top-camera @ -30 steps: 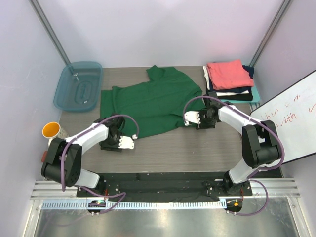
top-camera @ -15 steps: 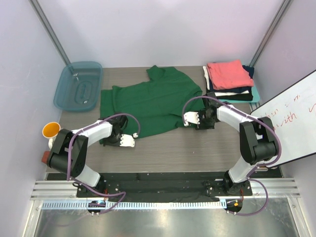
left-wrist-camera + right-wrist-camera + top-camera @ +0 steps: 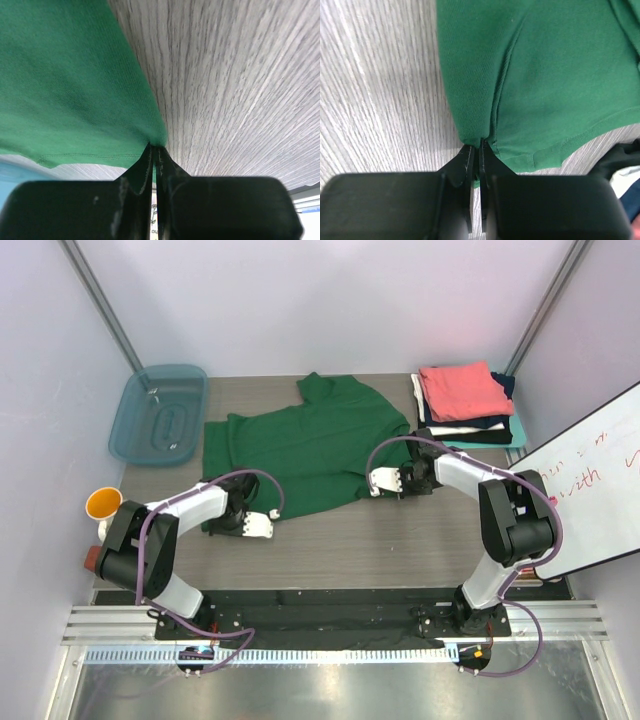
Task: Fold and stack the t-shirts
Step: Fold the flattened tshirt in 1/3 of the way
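A dark green t-shirt lies spread flat in the middle of the table, collar to the right. My left gripper is shut on its near left hem corner; the left wrist view shows the jaws pinching green cloth just above the wood. My right gripper is shut on the shirt's near right edge; the right wrist view shows the jaws pinching a fold of the cloth. A stack of folded shirts, coral-pink on top over white, dark and teal, sits at the back right.
A translucent teal tub stands at the back left. An orange cup sits at the left edge. A whiteboard leans along the right side. Walls close in the back and both sides.
My left gripper has shifted slightly back towards the shirt's hem corner. My right gripper has edged slightly left. The shirt lies much as before.
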`<control>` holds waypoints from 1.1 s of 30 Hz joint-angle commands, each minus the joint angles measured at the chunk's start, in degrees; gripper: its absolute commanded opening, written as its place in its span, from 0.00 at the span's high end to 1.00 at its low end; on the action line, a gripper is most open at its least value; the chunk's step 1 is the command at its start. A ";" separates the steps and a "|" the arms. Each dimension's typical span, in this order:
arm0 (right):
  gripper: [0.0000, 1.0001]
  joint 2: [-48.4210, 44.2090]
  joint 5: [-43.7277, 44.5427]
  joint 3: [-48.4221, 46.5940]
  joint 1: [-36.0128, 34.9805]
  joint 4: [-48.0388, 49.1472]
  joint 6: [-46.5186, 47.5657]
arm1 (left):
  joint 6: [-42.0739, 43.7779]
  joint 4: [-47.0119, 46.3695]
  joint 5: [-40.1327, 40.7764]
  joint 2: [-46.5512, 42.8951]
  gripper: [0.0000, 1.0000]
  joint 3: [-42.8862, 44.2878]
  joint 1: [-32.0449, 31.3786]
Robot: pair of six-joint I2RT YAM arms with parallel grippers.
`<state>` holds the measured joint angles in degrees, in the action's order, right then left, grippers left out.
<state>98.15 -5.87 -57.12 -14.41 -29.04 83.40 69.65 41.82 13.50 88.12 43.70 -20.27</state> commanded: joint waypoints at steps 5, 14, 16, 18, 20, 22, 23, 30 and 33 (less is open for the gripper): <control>0.93 -2.95 3.14 2.28 1.93 -3.03 3.08 | 5.85 1.07 0.39 -4.08 1.00 -6.26 0.41; 0.93 -5.33 5.17 4.21 4.31 -6.20 7.92 | 6.47 0.63 1.18 -4.18 1.00 -7.67 0.58; 0.93 -6.65 4.73 4.65 4.22 -6.91 8.45 | 6.47 1.07 1.01 -4.27 1.00 -7.06 0.58; 0.93 -8.49 4.38 5.44 4.22 -7.96 9.41 | 6.38 2.38 0.13 -5.23 1.00 -6.44 0.58; 0.93 -9.99 4.29 7.02 4.13 -8.84 10.29 | 6.64 3.44 -1.71 -6.46 1.00 -5.65 0.58; 0.93 -11.91 4.11 8.42 3.96 -9.81 11.09 | 7.08 5.46 -2.94 -8.56 1.00 -5.47 0.50; 0.94 -12.62 3.94 8.78 3.78 -10.85 11.00 | 7.26 6.33 -3.47 -9.45 1.00 -5.64 0.50; 0.93 -21.67 1.47 13.87 0.09 -15.69 8.98 | 11.82 12.48 -6.11 -18.67 1.00 -9.95 -0.29; 0.93 -25.89 0.68 17.12 -2.10 -17.54 7.22 | 13.14 15.39 -6.64 -23.33 1.00 -13.45 -1.69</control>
<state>77.82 -5.15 -43.16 -14.22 -41.19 92.55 79.57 49.04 8.40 69.56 33.91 -20.67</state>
